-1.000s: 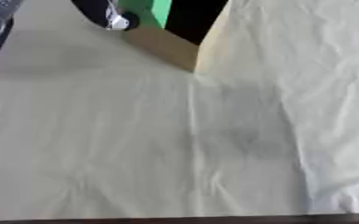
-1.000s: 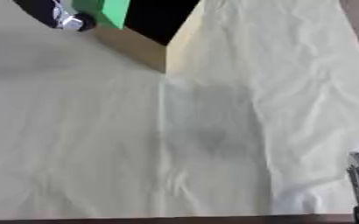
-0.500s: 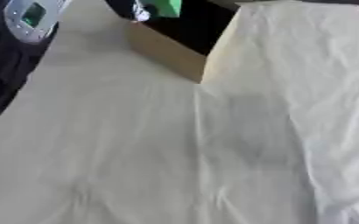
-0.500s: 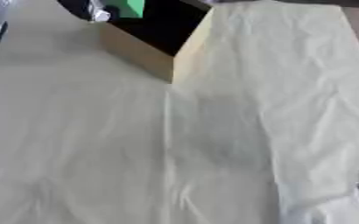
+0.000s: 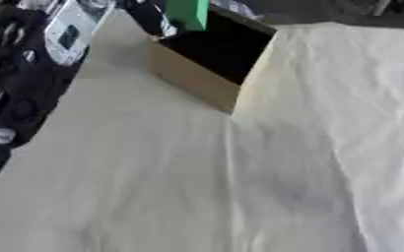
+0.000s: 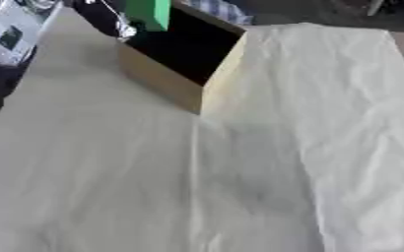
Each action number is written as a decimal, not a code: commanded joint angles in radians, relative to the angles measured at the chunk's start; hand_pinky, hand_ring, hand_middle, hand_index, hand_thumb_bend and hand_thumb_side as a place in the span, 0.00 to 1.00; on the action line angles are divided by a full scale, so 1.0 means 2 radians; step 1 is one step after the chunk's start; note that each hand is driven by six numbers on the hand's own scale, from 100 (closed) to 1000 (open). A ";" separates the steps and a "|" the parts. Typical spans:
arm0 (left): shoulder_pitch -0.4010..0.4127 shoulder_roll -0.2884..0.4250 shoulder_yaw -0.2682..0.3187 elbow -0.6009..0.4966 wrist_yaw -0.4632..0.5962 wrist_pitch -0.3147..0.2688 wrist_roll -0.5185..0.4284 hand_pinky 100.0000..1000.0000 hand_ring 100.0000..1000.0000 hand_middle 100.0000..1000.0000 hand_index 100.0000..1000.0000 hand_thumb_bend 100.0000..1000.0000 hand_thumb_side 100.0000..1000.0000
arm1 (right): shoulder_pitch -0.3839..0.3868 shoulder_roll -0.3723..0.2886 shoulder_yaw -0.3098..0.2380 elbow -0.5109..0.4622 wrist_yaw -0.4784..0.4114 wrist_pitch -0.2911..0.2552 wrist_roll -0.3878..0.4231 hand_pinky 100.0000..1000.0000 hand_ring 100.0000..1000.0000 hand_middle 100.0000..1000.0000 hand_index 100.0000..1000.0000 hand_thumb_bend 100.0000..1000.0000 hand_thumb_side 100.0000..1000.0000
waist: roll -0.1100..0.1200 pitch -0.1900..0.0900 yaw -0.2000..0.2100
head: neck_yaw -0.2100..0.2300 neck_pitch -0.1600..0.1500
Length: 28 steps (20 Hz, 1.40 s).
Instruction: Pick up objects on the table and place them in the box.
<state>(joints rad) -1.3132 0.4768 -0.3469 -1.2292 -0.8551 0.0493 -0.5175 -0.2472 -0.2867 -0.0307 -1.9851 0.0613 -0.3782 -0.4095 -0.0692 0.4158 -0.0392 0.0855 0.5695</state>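
box: cardboard box [image 5: 192,78] sits at about 12 o'clock in my view, open top, dark inside, one corner aimed down toward 6 o'clock. I judge it's set there so the left arm can drop things in from above.
green object: a green block-like thing [image 5: 188,12] hangs over the box's far-left rim at roughly 11 o'clock; only its lower part shows, top is cut off.
axis: the visible part of the green object reads upright, long axis roughly 12-to-6; which end is which I can't tell.
left hand: dark fingers [image 5: 153,19] touch the green object on its left side, looks like a pinch on it. I read that as carrying it over the opening for release.
left arm: black bulk with a pale panel [image 5: 67,32] runs down the 9-to-10 o'clock edge.
right hand: only a sliver at the 5 o'clock corner of the right eye view; fingers can't be made out.
table: cream cloth [image 6: 266,172], creased, a fold running from the box corner toward 6 o'clock.
stage: my guess is the placing step, object not yet inside.
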 commanded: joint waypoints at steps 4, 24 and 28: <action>-0.026 -0.018 0.007 0.017 -0.011 -0.005 0.011 0.43 0.55 0.46 0.58 0.00 0.00 | -0.010 -0.003 -0.001 -0.007 -0.004 0.000 0.003 0.77 0.63 0.54 0.79 0.00 0.74 | 0.005 -0.004 -0.007 | 0.009 -0.013; -0.022 -0.057 0.020 0.099 -0.042 -0.016 0.055 0.36 0.50 0.49 0.61 0.05 0.01 | -0.024 0.011 0.004 -0.007 -0.009 0.004 0.008 0.78 0.63 0.53 0.78 0.00 0.77 | 0.004 0.028 -0.032 | 0.034 -0.032; -0.021 -0.058 0.015 0.100 -0.043 -0.020 0.052 0.43 0.55 0.56 0.69 0.23 0.06 | -0.024 0.013 0.004 -0.007 -0.011 0.007 0.007 0.78 0.63 0.53 0.78 0.00 0.78 | 0.004 0.031 -0.031 | 0.033 -0.030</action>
<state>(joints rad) -1.3371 0.3559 -0.3167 -1.0192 -0.9424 0.0145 -0.4133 -0.2900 -0.2513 -0.0209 -1.9851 0.0487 -0.3684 -0.3939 -0.0605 0.5005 -0.0996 0.1504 0.5180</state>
